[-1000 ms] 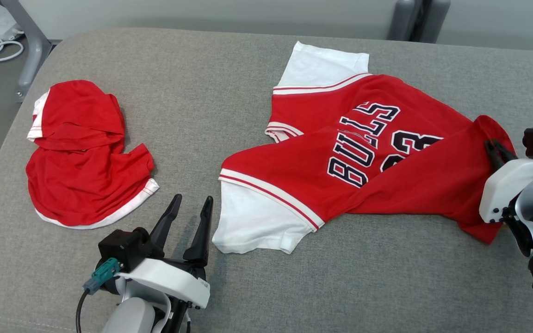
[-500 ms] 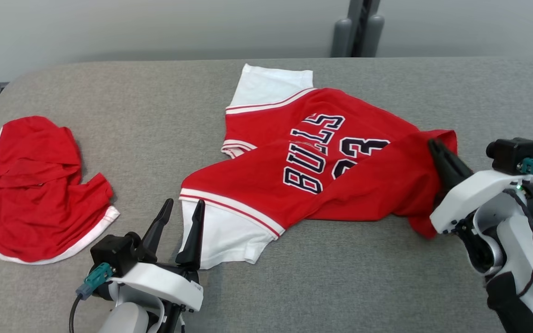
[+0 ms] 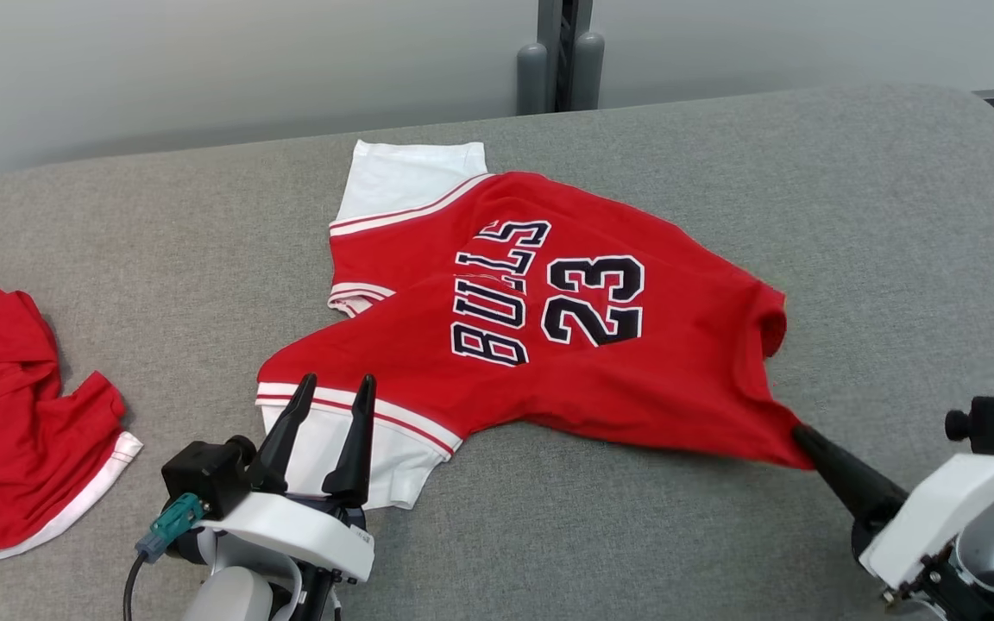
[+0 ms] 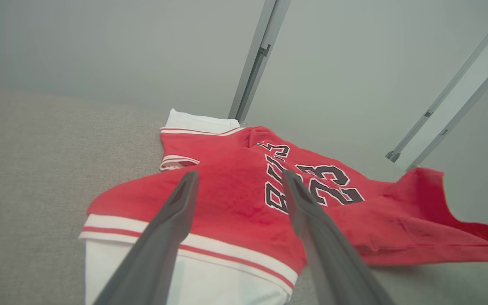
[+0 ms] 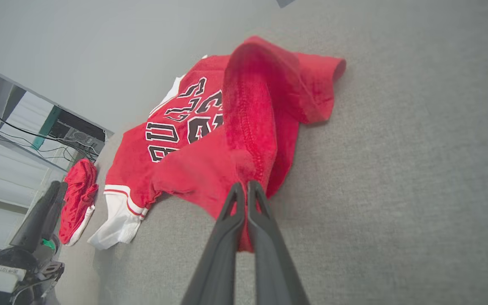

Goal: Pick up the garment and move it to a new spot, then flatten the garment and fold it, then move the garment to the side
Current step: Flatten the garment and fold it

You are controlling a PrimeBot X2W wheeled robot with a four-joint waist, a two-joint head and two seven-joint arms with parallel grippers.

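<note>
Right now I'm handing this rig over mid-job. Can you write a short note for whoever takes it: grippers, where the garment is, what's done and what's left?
Right gripper: fingers shut on the hem corner of the jersey, pulling that corner taut.
Left gripper: open, holding nothing, fingers over the jersey's near white sleeve.
Jersey: on the grey padded surface, print up, rumpled, with a fold across the chest. A second red garment lies bunched at the far left.
Done: corner grasped.
Left: finish placing, flatten, fold, move aside.
</note>
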